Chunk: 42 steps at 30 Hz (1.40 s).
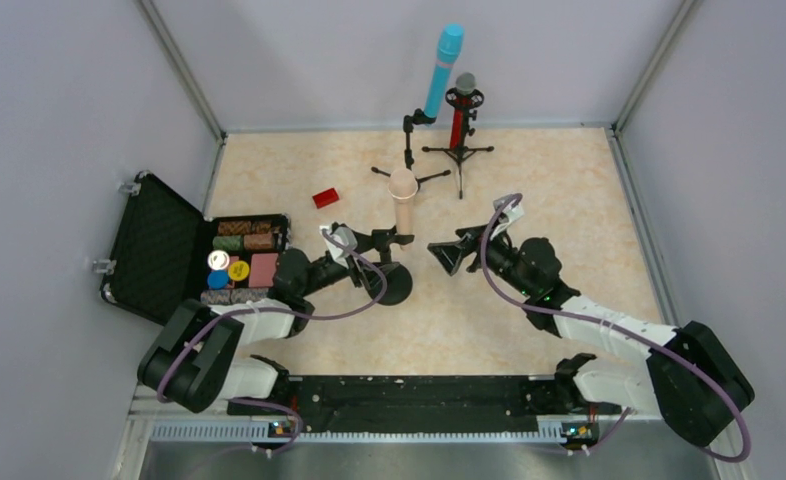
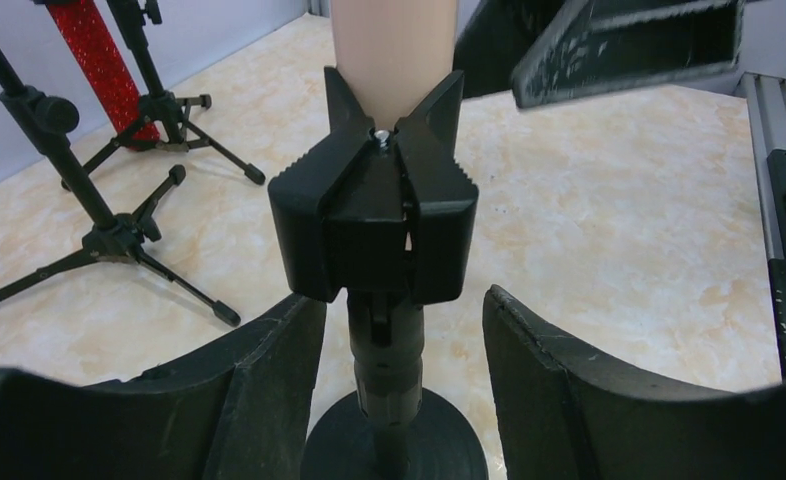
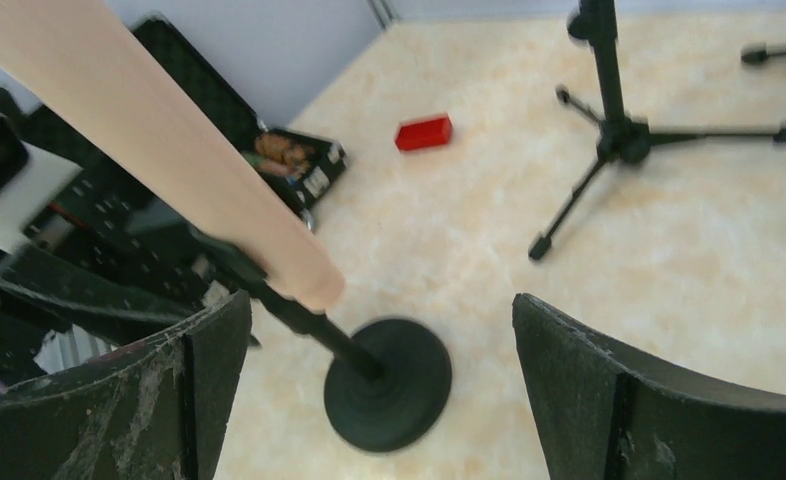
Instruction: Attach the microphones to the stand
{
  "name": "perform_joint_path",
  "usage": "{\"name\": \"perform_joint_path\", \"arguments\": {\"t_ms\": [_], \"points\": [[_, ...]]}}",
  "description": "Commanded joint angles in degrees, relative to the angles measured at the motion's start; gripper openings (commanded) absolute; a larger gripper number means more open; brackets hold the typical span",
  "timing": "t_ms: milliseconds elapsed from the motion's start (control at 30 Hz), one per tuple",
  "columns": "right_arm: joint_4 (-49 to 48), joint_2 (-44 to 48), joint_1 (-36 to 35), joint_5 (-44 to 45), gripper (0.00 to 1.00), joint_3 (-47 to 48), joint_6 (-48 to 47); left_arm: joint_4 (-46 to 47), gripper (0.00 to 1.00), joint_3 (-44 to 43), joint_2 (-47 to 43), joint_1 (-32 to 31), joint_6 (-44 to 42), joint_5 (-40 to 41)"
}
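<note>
The peach-pink microphone [image 1: 403, 205] stands upright in the black clip [image 2: 374, 215] of a round-base stand [image 1: 394, 287]. My left gripper [image 2: 404, 390] straddles the stand's post [image 2: 389, 345] just below the clip; its jaws are open, with a gap on each side of the post. Just right of this stand, my right gripper [image 1: 449, 255] hangs wide open and holds nothing; to its left are the round base [image 3: 389, 385] and the pink microphone [image 3: 149, 140]. At the back, the cyan-blue microphone [image 1: 444, 70] and the glittery red microphone [image 1: 459, 115] each sit on a tripod stand.
A small red block [image 1: 326, 198] lies on the floor left of the tripods. An open black case [image 1: 159, 250] with small items sits at the left edge. Tripod legs [image 2: 99, 235] spread across the floor behind the round-base stand.
</note>
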<state>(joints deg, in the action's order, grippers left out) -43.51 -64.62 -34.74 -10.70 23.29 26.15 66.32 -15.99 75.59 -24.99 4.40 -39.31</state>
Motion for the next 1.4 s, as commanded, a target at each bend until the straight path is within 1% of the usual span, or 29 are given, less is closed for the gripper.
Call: {"name": "perform_joint_path", "arguments": {"t_ms": [0, 167, 233, 267, 300, 400, 433, 533, 567, 767, 967, 1067, 1200, 1367], "points": [[4.9, 3.1, 0.3, 0.9, 0.99, -1.6, 0.2, 7.7, 0.64, -1.4, 0.2, 0.0, 0.7, -1.9], [4.1, 3.9, 0.3, 1.2, 0.99, -5.3, -1.5, 8.3, 0.63, -1.9, 0.3, 0.0, 0.6, -2.7], [3.2, 3.5, 0.3, 0.3, 0.99, -6.2, -2.4, 8.2, 0.62, -2.1, 0.3, 0.0, 0.5, -3.1], [2.6, 3.4, 0.3, -0.2, 0.99, -6.6, -2.8, 8.2, 0.59, -2.2, 0.4, 0.0, 0.5, -3.3], [2.0, 3.1, 0.3, -0.7, 0.99, -6.9, -3.1, 8.1, 0.54, -2.3, 0.5, 0.1, 0.5, -3.8], [0.3, 2.0, 0.3, -2.3, 0.99, -7.6, -4.3, 6.8, 0.36, -2.8, 0.6, 0.1, 0.3, -5.6], [-0.2, 1.4, 0.3, -2.8, 0.99, -7.7, -4.9, 6.4, 0.27, -3.0, 0.7, 0.1, 0.3, -6.2], [-1.1, -0.1, 0.3, -4.3, 0.99, -7.8, -6.6, 5.6, 0.05, -3.3, 0.7, 0.1, 0.3, -7.4], [-1.5, -0.5, 0.3, -4.9, 0.98, -7.8, -7.1, 5.6, 0.0, -3.3, 0.8, 0.1, 0.4, -7.5], [-5.0, -2.5, 0.1, -8.3, 0.97, -8.4, -9.5, 5.5, 0.0, -4.1, -0.5, 0.1, 1.8, -8.1], [-9.5, -3.9, -1.4, -10.7, 0.96, -9.2, -11.3, 4.7, 0.0, -6.9, -3.8, 0.0, 3.6, -8.6], [-11.6, -4.5, -3.0, -10.8, 0.95, -9.3, -12.4, 1.9, 0.0, -9.0, -6.0, -0.3, 3.9, -9.2], [-17.0, -5.8, -5.2, -10.5, 0.93, -9.9, -13.0, -2.8, 0.0, -12.0, -8.7, -1.0, 3.7, -9.9], [-21.5, -8.8, -6.1, -10.4, 0.91, -8.7, -12.9, -5.6, 0.0, -14.2, -11.2, -2.5, 3.6, -9.9]]}}
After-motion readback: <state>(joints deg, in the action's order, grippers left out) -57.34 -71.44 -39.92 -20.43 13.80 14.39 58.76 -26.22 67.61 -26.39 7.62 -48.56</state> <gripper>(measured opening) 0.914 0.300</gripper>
